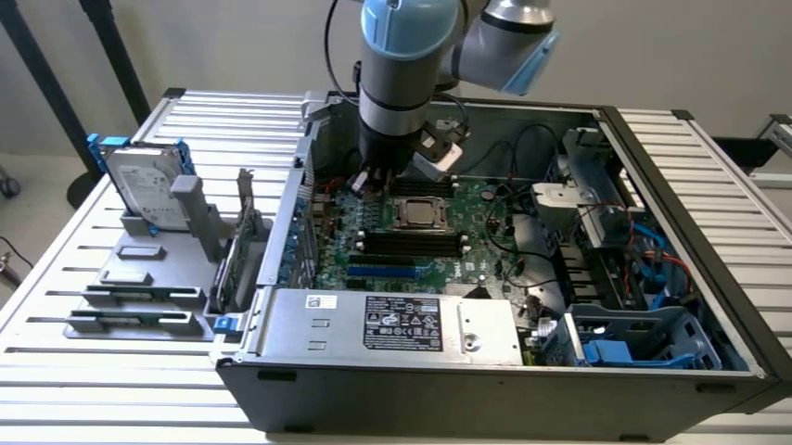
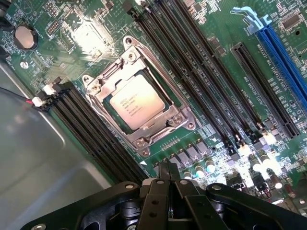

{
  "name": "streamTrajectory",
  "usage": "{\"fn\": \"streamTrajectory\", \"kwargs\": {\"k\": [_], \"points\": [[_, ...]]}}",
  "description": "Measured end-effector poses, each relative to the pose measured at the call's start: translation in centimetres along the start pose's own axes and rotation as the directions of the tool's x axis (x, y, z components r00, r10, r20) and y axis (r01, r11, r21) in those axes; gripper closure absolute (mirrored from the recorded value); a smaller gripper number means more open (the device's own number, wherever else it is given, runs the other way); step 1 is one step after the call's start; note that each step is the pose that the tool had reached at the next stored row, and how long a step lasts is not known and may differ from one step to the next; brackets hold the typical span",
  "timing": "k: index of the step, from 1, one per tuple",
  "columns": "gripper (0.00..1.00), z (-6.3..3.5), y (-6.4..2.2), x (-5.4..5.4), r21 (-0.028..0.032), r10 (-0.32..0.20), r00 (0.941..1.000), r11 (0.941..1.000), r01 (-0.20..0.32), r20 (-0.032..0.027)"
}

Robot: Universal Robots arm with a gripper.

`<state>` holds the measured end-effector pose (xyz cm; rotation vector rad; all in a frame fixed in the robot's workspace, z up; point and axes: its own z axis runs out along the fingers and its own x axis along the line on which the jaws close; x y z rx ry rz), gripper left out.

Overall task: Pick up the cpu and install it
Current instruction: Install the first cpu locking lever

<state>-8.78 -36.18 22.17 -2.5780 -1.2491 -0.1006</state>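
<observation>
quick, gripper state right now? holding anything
gripper: shut, holding nothing; it hangs above the motherboard, and the cpu sits in its socket.

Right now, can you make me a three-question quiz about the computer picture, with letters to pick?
1. Where is the cpu?
A. In the metal frame of its socket on the green board
B. On the slatted table outside the case
C. On top of the grey power box

2. What colour is the long slot at the board's edge?
A. Red
B. Blue
C. Yellow

3. How are the gripper fingers?
A. Wide open
B. Shut on the cpu
C. Shut, holding nothing

Answers:
1 A, the chip lies inside the silver frame.
2 B, that slot is bright blue.
3 C, the fingers meet, and the chip sits apart from them.
</observation>
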Motion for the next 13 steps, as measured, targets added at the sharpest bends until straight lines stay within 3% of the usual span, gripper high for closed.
{"fn": "streamTrajectory", "kwargs": {"k": [4, 7, 13], "points": [[0.89, -0.08, -0.20, 0.25, -0.0069, -0.011, 0.9998, 0.9999, 0.011, 0.0140], [0.89, -0.21, -0.24, 0.29, -0.0057, -0.033, 0.9993, 0.9994, 0.033, 0.0195], [0.89, -0.21, -0.25, 0.29, -0.0052, -0.037, 0.9991, 0.9993, 0.037, 0.0204]]}}
